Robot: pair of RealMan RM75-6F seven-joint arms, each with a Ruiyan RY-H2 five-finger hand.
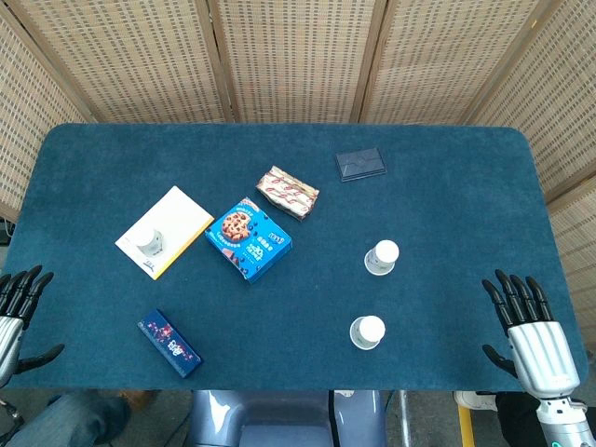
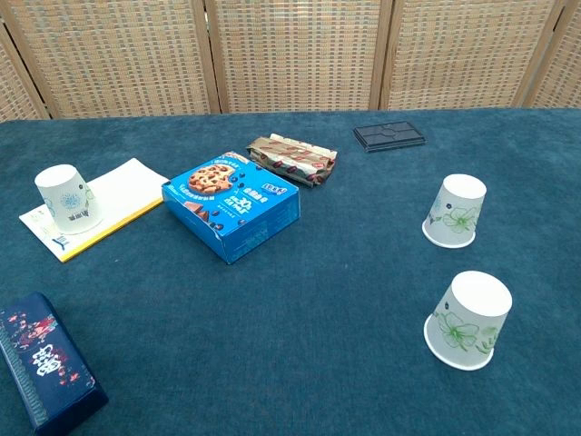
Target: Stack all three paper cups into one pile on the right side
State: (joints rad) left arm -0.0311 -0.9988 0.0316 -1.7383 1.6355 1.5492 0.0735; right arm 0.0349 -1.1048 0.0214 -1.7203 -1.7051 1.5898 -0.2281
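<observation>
While both hands sit at the bottom corners of the head view, neither touches anything. At lower right, the right hand (image 1: 526, 321) has its dark fingers (image 1: 515, 296) stretched straight and spread apart, pointing up the frame, with the thumb jutting out to the left; it holds nothing and hovers over the table's (image 1: 447, 168) near right corner. At lower left, the left hand (image 1: 17, 312) is cut off by the frame edge; its fingers (image 1: 23, 289) are likewise extended and apart, thumb angled to the right, empty. The chest view shows neither hand.

All three paper cups stand upside down and well apart. One cup (image 1: 381, 257) (image 2: 456, 212) stands right of centre, with a floral print; a second cup (image 1: 367, 332) (image 2: 469, 321) stands below it, nearer the bottom edge, also flowered. The third cup (image 1: 146, 241) (image 2: 66, 199) stands at the left, on a white-and-yellow booklet (image 1: 177, 223) (image 2: 123, 186).

Near centre lies a blue cookie box (image 1: 249, 239) (image 2: 231, 204), with a brown wrapped snack pack (image 1: 288, 193) (image 2: 292, 158) just above it. A dark flat case (image 1: 360, 165) (image 2: 388, 136) lies in the upper right, and a navy patterned box (image 1: 169, 343) (image 2: 45, 368) at lower left.
</observation>
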